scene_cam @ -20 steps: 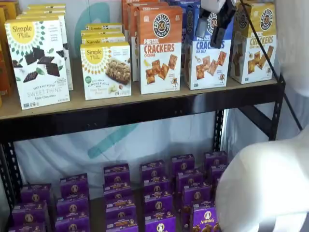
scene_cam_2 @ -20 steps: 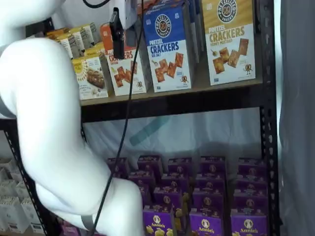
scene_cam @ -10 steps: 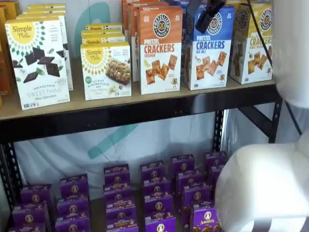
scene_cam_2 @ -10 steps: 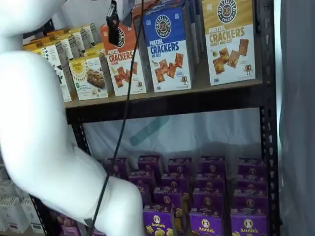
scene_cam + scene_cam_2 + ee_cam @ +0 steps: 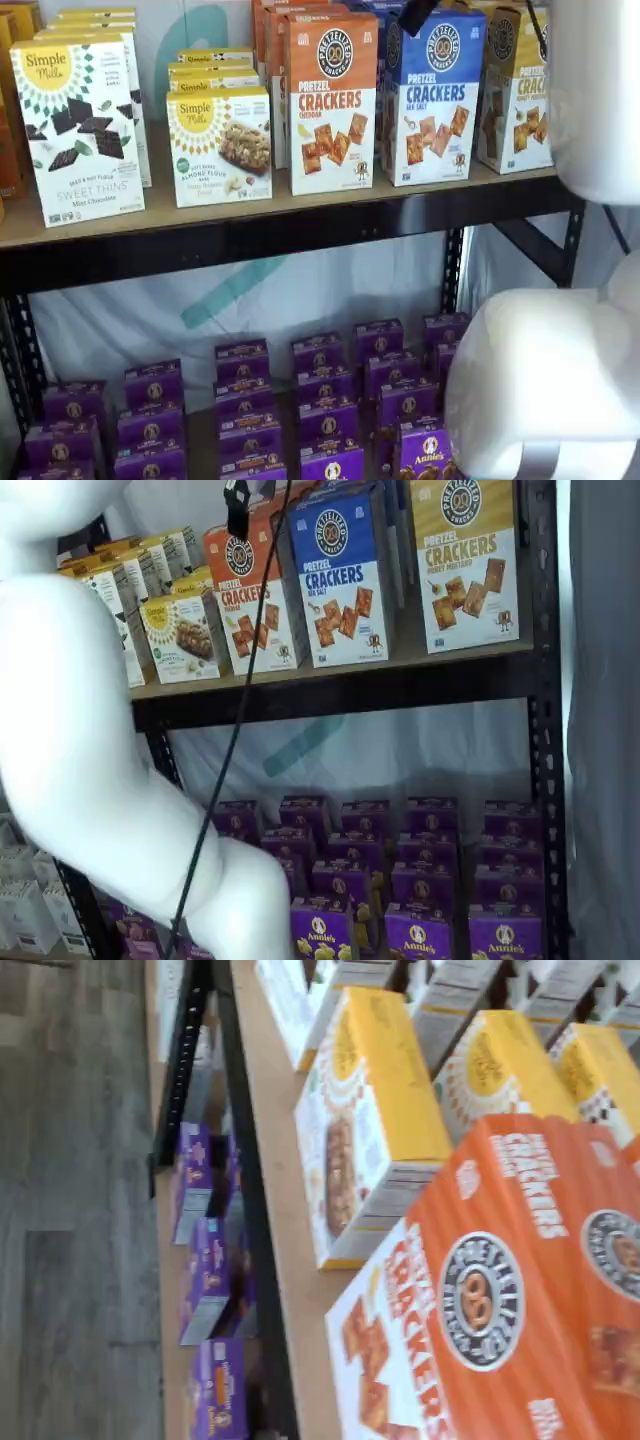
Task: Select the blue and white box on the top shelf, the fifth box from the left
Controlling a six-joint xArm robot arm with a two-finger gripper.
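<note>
The blue and white box [image 5: 432, 95] stands on the top shelf [image 5: 250, 238] between an orange-topped Cheddar carton [image 5: 332, 100] and a yellow-topped carton [image 5: 515, 90]. It also shows in a shelf view [image 5: 340, 580] above the shelf's black rail [image 5: 350, 690]. My gripper [image 5: 414, 14] hangs at the view's top edge, over the blue box's upper left corner. In a shelf view the gripper [image 5: 237, 507] lies in front of the orange carton's top. Only dark fingers show, with no gap and no box in them. The wrist view shows the orange carton [image 5: 480, 1300], not the blue box.
Simple Mills boxes [image 5: 80, 125] [image 5: 220, 145] stand left on the top shelf, also in the wrist view [image 5: 370, 1130]. Purple Annie's boxes [image 5: 320, 400] fill the lower shelf. My white arm [image 5: 590, 100] [image 5: 80, 740] covers part of both shelf views; a black cable [image 5: 240, 720] hangs down.
The gripper has risen to the top edge in both shelf views, now clear of the blue box's front. The arm has shifted, uncovering more of the left shelf boxes.
</note>
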